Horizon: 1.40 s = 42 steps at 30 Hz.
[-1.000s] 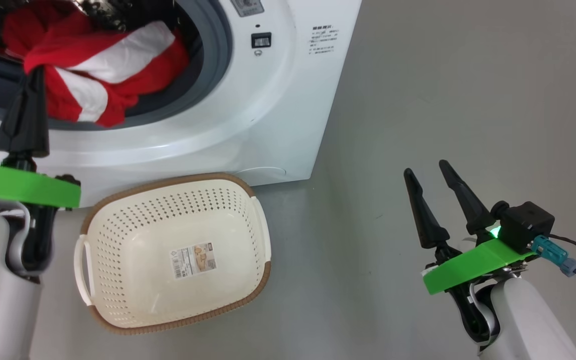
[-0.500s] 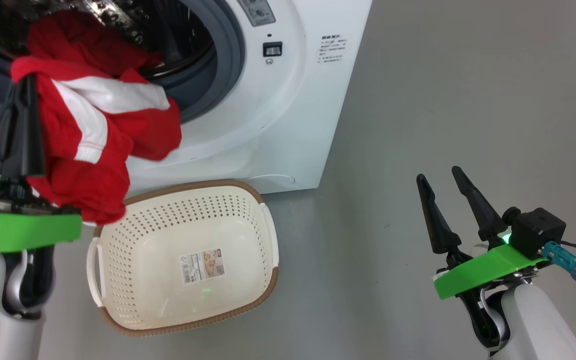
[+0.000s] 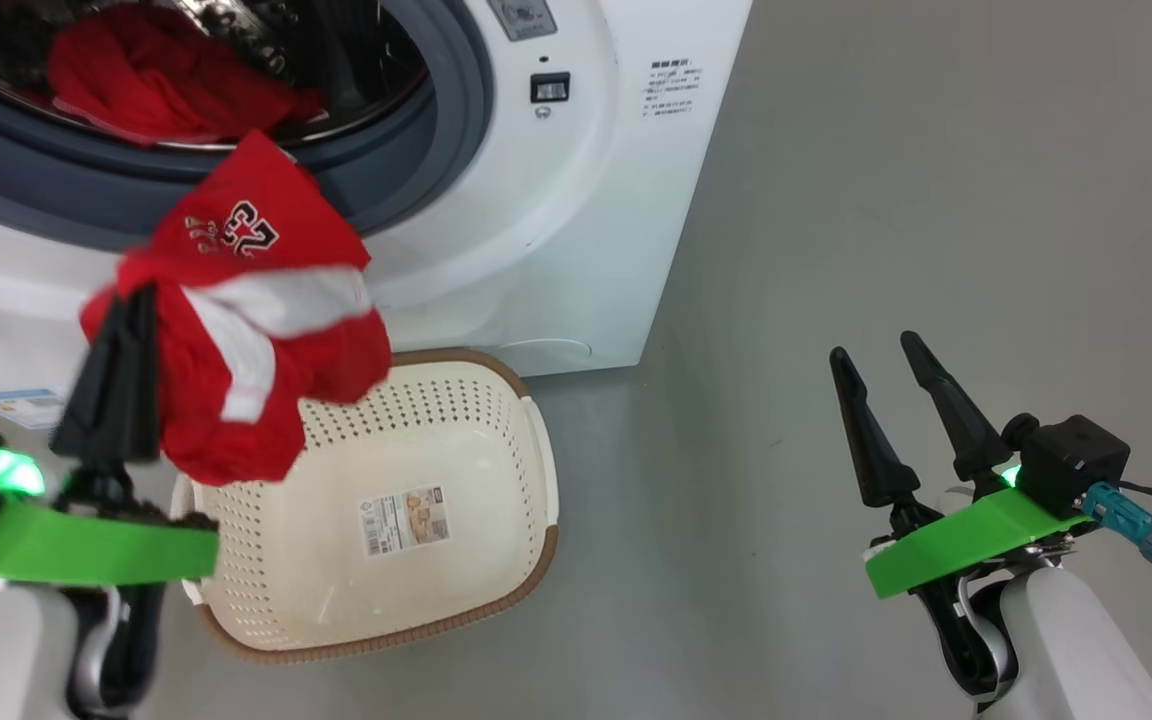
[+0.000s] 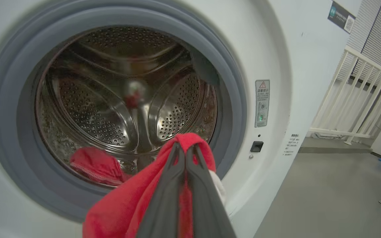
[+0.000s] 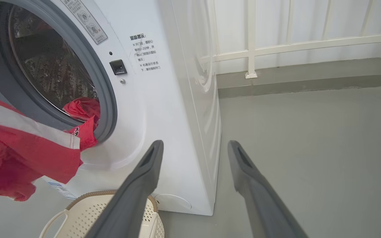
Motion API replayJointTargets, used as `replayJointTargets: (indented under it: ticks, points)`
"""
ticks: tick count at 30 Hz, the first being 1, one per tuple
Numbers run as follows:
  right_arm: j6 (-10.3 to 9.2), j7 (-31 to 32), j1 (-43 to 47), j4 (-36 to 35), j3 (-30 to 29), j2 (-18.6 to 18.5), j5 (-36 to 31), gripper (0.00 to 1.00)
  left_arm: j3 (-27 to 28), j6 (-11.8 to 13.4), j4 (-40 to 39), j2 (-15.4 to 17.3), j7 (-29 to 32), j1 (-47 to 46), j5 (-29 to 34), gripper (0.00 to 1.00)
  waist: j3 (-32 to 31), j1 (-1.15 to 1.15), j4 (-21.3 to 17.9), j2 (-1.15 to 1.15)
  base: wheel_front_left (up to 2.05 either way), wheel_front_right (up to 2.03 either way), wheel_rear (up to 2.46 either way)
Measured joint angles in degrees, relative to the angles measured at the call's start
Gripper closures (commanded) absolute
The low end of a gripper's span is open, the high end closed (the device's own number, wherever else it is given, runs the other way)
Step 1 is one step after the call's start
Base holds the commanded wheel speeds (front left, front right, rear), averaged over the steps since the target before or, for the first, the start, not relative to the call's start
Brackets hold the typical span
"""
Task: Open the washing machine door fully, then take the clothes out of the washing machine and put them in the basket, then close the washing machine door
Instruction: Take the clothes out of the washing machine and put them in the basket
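Note:
My left gripper (image 3: 131, 300) is shut on the clothes, a red garment with white stripes (image 3: 246, 370). It hangs clear of the drum, over the far-left rim of the cream basket (image 3: 416, 440). The basket stands on the floor in front of the white washing machine (image 3: 576, 220). In the left wrist view the shut gripper (image 4: 185, 147) pinches the red fabric (image 4: 121, 208). A second red garment (image 3: 156, 75) lies inside the drum. My right gripper (image 3: 876, 348) stands open and empty over the floor to the right. The washing machine door is out of view.
Grey floor (image 3: 936, 200) stretches to the right of the washer. A white railing (image 5: 276, 43) runs along the wall behind it. The drum's grey gasket (image 3: 456, 110) rings the opening. A paper label (image 3: 406, 520) lies on the basket's bottom.
My left gripper has drawn the red-and-white garment out of the drum, down and toward the basket. A second red garment now shows in the drum. The right gripper has stayed put.

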Motion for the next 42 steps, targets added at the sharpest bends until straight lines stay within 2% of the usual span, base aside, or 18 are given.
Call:
replayJointTargets:
  ticks: [12,26,42]
  points:
    - [0.0,0.0,-0.6,-0.7,0.2,0.6,0.0,0.0,-4.1,-1.2,22.3,-2.8,-0.2,-1.1,-1.0,1.0,3.1,0.0,-0.9,0.0,0.0,0.0,0.0]
    - [0.0,0.0,-4.4,-1.9,0.4,2.1,-0.5,0.0,-10.0,-1.6,36.1,-3.3,-0.2,-10.7,-1.7,1.0,9.2,0.0,-2.2,0.0,0.0,0.0,0.0]
    - [0.0,-0.3,-7.3,-3.9,1.1,3.5,-2.5,0.0,-18.9,-1.6,55.0,-2.6,-0.2,-21.7,-6.5,1.0,17.4,0.0,-3.9,0.0,0.0,0.0,0.0]
